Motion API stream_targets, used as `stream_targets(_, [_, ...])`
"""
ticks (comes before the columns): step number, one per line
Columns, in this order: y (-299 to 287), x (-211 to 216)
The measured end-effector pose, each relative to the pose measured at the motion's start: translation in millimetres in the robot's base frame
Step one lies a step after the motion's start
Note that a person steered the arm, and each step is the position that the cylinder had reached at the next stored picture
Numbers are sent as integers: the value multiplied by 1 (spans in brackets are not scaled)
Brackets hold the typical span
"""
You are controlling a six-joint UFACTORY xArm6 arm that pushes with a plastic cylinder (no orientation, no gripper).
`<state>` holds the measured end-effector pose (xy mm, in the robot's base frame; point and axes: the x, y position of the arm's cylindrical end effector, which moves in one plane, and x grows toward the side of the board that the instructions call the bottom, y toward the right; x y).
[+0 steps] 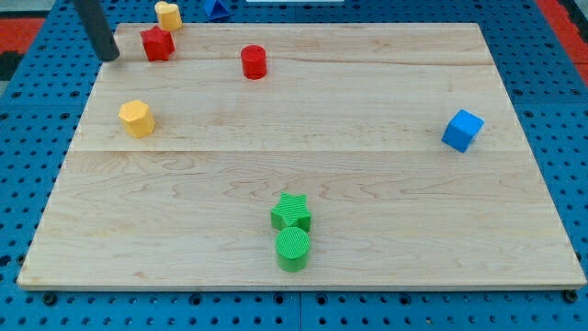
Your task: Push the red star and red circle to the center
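The red star [158, 43] lies near the top left corner of the wooden board [367, 230]. The red circle [254, 62] stands to its right, also near the view's top. My tip [110, 57] is at the board's top left edge, just left of the red star with a small gap between them. The rod slants up and left out of the view.
A yellow block [168, 15] sits at the top edge above the red star. A yellow hexagon [136, 119] lies at the left. A blue cube [462, 130] is at the right. A green star [291, 212] touches a green circle [293, 248] near the bottom. A blue block [217, 10] lies off the board at the top.
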<state>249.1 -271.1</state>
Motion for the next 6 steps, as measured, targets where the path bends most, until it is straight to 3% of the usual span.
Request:
stream_targets(1, [16, -12])
stream_targets(3, [155, 2])
stream_targets(5, [160, -45])
stream_targets(6, [208, -19])
